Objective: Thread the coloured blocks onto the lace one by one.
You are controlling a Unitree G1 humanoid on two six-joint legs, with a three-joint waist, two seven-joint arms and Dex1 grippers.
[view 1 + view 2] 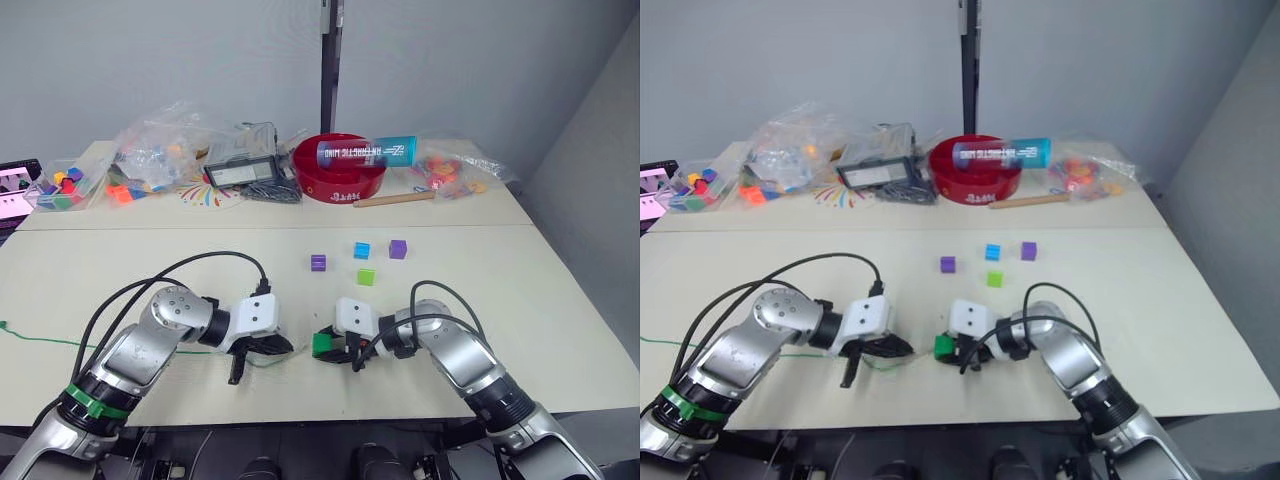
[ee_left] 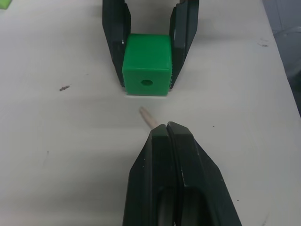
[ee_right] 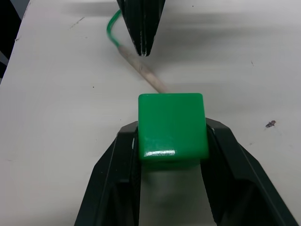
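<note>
Pale table (image 1: 560,330) with 4 loose blocks (image 1: 358,262), red bowl (image 1: 340,180)

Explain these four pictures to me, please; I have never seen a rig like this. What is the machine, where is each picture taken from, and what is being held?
This is a humanoid robot with two arms, each ending in two black fingers. Two pictures come from cameras in its head, looking down over a pale table. The other two come from a camera on each wrist, looking along that arm's fingers.

The right gripper is shut on a dark green block with a hole through it. The left gripper is shut on nothing above a thin green lace, whose pale stiff tip points at that hole without reaching it.

Two purple blocks, a blue block and a light green block wait farther back.
</note>
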